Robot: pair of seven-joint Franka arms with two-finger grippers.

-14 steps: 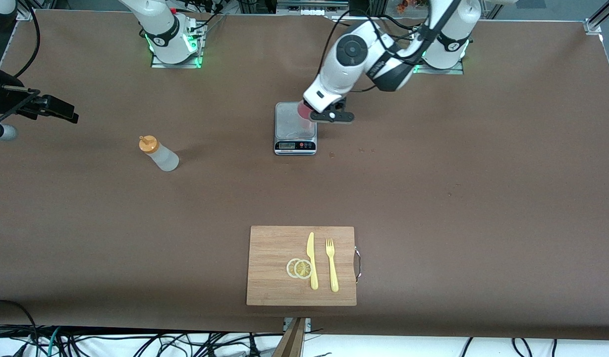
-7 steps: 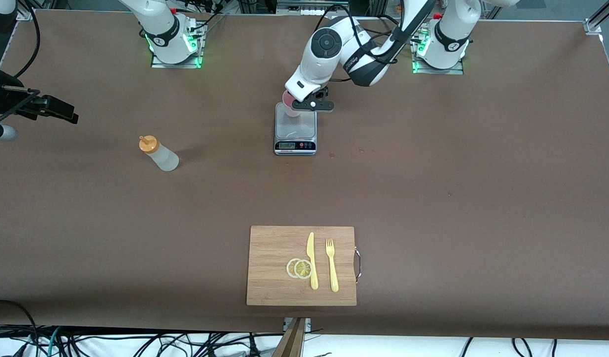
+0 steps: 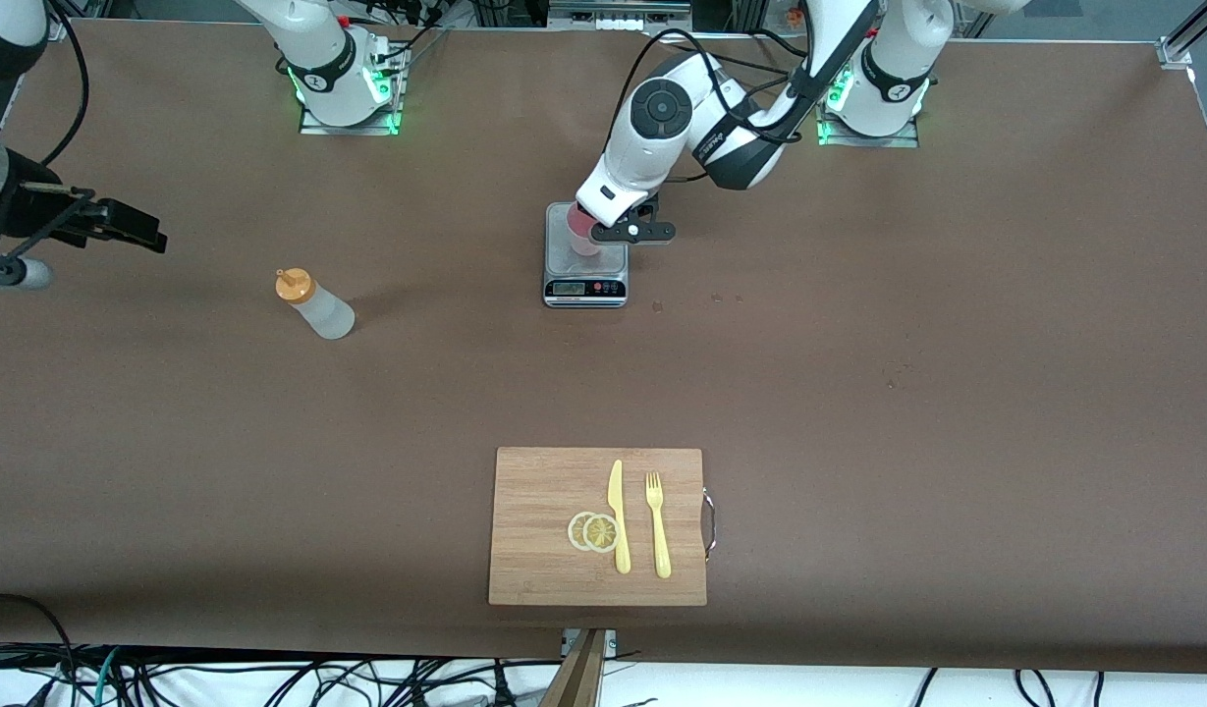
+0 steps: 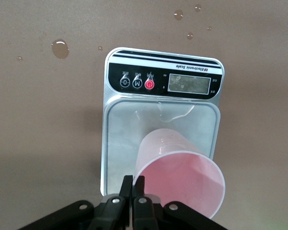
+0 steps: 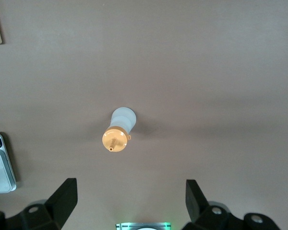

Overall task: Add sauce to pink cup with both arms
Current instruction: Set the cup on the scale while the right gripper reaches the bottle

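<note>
Left gripper pinches the rim of the small pale pink plastic cup, fingers nearly together with only the thin wall between them, holding it over the steel platform of the small digital kitchen scale (whether the base already touches the platform, cannot tell). Cup looks light, thin-walled and flexible, so a rim pinch is enough but could deform it or let it swing; it looks empty.

Small translucent whitish squeeze bottle with orange nozzle cap stands upright on the brown table, well apart from the scale, toward the right arm's end. Likely soft and squeezable, a bit slick; best taken around the mid-body, below the cap.

Right gripper hangs above the bottle with fingers spread wide, nothing held.

Open table all around the bottle, so a free approach. Bamboo cutting board with yellow plastic knife, fork and lemon slices sits nearer the front camera, out of the way.
</note>
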